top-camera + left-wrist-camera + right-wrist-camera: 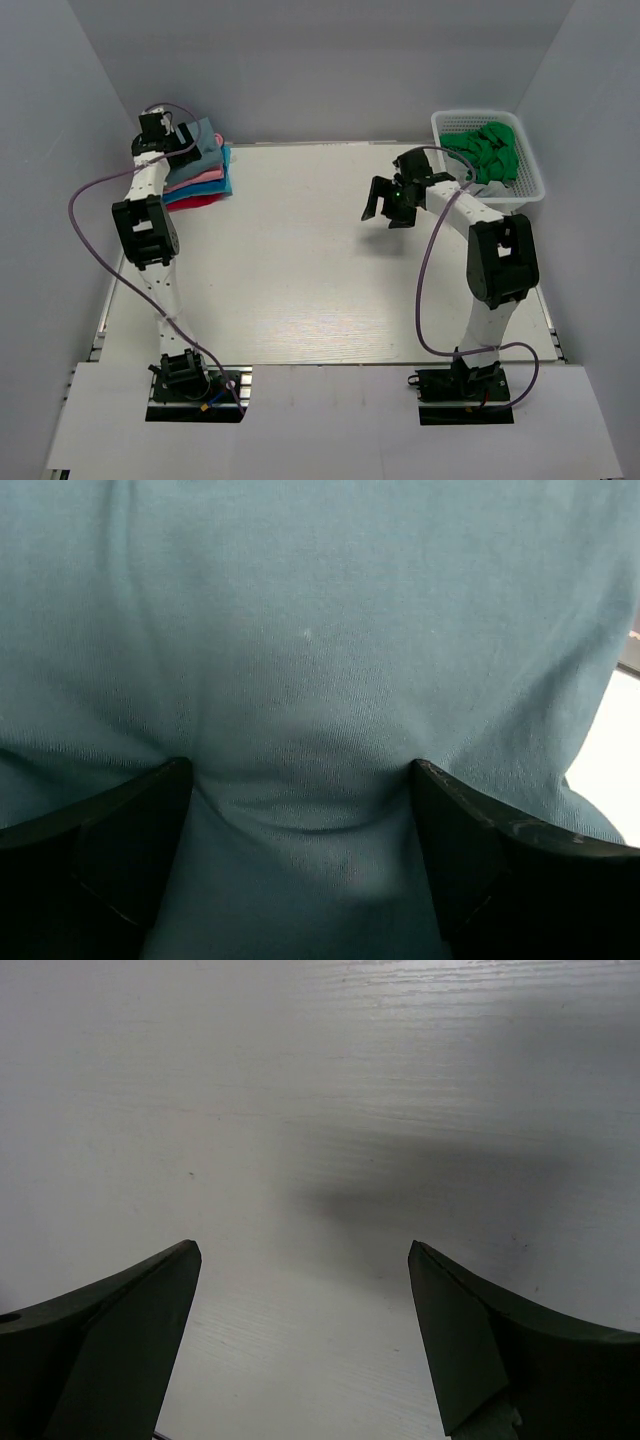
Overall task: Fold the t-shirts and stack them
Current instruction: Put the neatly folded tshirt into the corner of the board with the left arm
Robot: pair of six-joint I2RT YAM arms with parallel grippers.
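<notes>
Presently, left gripper (165, 132) is at the far-left corner of the table (300, 290), right over the stack of folded shirts (205, 172). Slate-blue shirt (320, 630) on top; pink, bright blue and red edges show beneath. Left wrist view is filled with that blue cloth. Jaws stand apart, nothing between them, tips down against the fabric, which dips a little between them. Reads as pressing or just letting go, not a grasp. Right gripper (385, 205) hangs over bare table right of centre, jaws spread wide, holding nothing; its wrist view shows only white tabletop and its own shadow. Basket (536, 165) sits at the far-right corner with green cloth (490, 150) bunched inside, likely the next shirt. Key relation: that cloth lies further out and to the right of the right gripper, near it and well apart from the left one, so the right arm is the nearer. Bundle too crumpled to tell its long axis.
</notes>
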